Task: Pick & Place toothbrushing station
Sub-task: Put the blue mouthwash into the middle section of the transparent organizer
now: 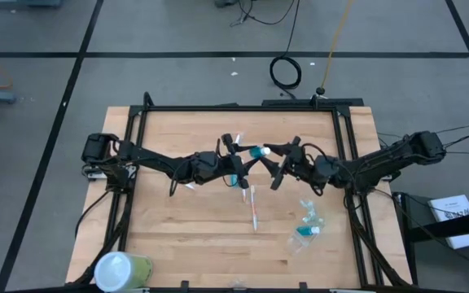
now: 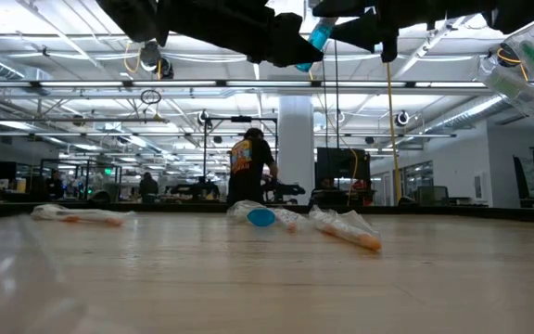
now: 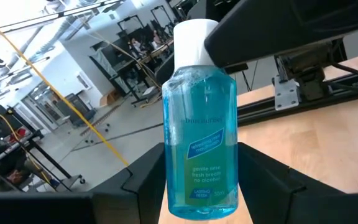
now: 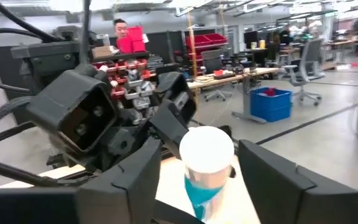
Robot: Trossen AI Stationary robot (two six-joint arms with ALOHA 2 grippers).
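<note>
Blue bottle (image 3: 199, 137) clamped in left tool (image 3: 197, 186), right tool (image 4: 197, 180) open

Above the middle of the wooden table (image 1: 177, 228) the two grippers meet — left gripper (image 1: 236, 167) to the left, right gripper (image 1: 277, 168) to the right — with a small clear bottle of blue liquid with a white cap (image 1: 258, 152) between them. A thin white toothbrush (image 1: 253, 207) lies just in front, small teal tubes in clear wrap (image 1: 308, 224) to its right, and a large yellow-green container with a white top (image 1: 120, 270) at the front left corner.

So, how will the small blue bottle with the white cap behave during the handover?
The blue bottle looks like smooth clear plastic, so it may slip. It appears nearly full of liquid, so probably heavy for its size. The left end effector grips its base while the right end effector brackets the cap, so it could tilt.
</note>
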